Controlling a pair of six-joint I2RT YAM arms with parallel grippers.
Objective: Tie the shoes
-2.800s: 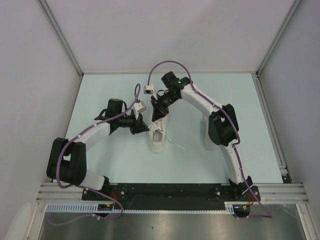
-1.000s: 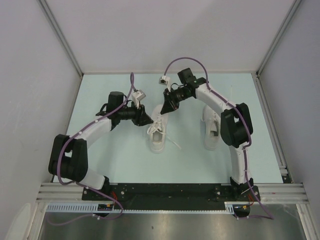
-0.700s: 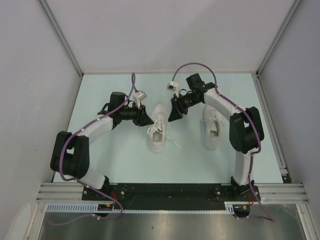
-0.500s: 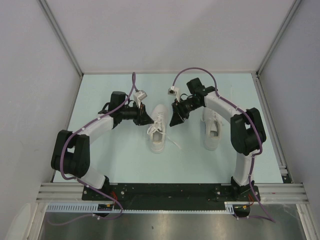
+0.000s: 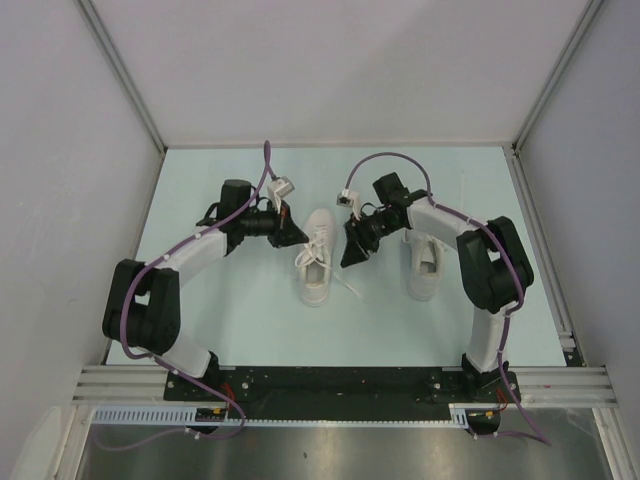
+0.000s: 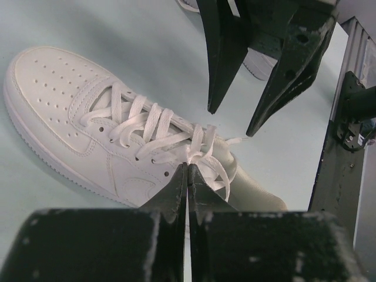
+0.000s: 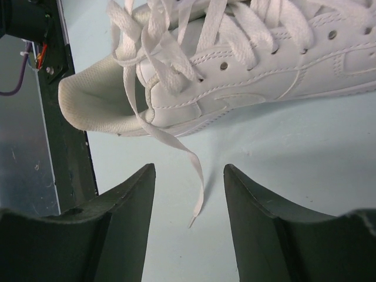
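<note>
Left fingers (image 6: 179,183): closed at the shoe's (image 6: 88,135) top laces (image 6: 147,126), likely to anchor them.
Right fingers (image 7: 138,189): spread, straddling the loose lace end (image 7: 197,197) for your grab.

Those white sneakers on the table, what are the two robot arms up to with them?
The two arms are working on tying the middle shoe. The left end effector is closed on the laces near the shoe's opening, apparently pinching one. The right end effector is open beside that shoe, and a loose lace end lies on the table between its fingers. The knot does not look finished. The second shoe lies off to the right, with neither end effector on it.
</note>
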